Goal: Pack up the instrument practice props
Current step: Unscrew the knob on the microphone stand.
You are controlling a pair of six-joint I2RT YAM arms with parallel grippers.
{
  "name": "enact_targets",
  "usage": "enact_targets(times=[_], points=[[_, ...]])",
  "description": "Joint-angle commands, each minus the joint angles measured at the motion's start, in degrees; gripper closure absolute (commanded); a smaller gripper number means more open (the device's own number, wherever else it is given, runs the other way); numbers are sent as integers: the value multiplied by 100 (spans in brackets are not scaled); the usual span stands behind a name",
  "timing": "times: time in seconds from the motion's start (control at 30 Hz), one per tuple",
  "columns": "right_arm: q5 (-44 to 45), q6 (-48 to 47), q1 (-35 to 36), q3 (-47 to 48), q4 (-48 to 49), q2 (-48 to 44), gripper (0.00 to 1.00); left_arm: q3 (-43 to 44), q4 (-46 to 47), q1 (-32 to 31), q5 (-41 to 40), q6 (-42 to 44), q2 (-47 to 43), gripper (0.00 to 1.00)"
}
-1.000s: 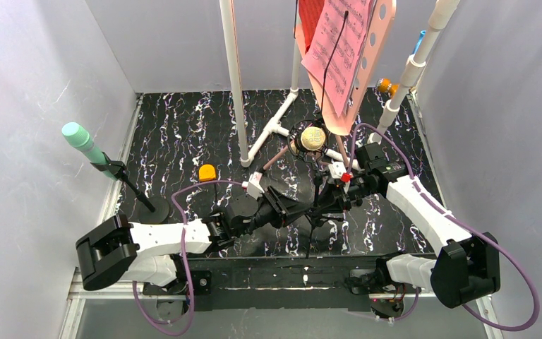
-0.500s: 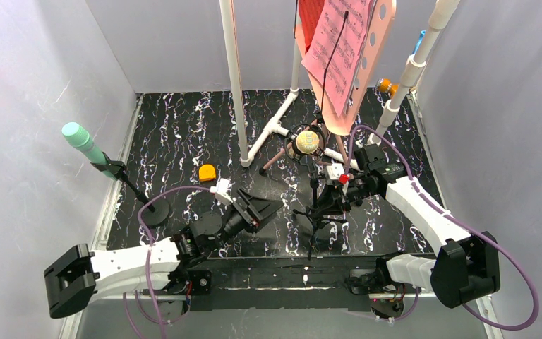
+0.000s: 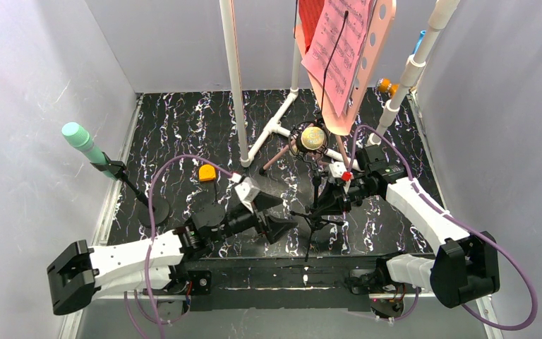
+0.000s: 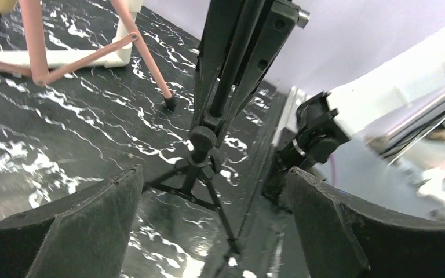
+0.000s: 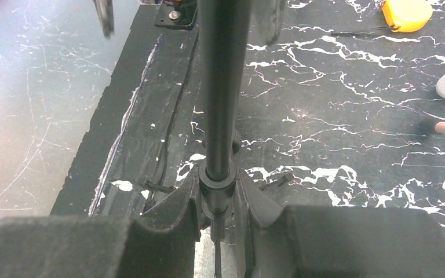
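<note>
The yellow microphone (image 3: 312, 138) sits on a black tripod stand (image 3: 315, 212). My right gripper (image 3: 330, 201) is shut on that stand's pole (image 5: 217, 116), the collar pinched between its pads (image 5: 177, 214). My left gripper (image 3: 272, 217) is open just left of the tripod; in the left wrist view the stand (image 4: 205, 139) rises beyond its spread fingers (image 4: 92, 220), untouched. The mint-green microphone (image 3: 80, 138) stands at the left on a round base (image 3: 154, 210). The pink music stand (image 3: 367, 63) carries pink sheet music (image 3: 335, 49) and a red folder (image 3: 310, 18).
The white pipe frame (image 3: 236, 85) rises behind the tripod, its foot (image 3: 272, 131) on the mat. Pink tripod legs (image 4: 35, 46) spread near the black stand. An orange-yellow object (image 3: 207, 173) lies on the marbled mat (image 3: 183, 127). Grey walls close in on both sides.
My left gripper let go of the black stand and opened wide. It drew back to the left, then came forward again towards the tripod. The right gripper kept its hold.
</note>
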Motion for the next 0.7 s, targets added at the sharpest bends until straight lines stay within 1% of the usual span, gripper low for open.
enact_targets(times=[0.0,0.13,0.23,0.47,0.67], points=[[-692,144,-50,-8,362,-70,99,525,-15,1,577,1948,639,9],[-700,163,-50,-9,371,-70,99,872,-13,-8,725,2413,1150,13],[-681,153,-50,-9,375,-79,99,991,-9,-12,712,2545,1347,16],[-686,157,-50,-17,380,-88,99,1065,-16,-8,628,2626,1582,26],[-671,157,-50,-18,387,-90,99,1156,-11,-12,576,2848,1665,30]])
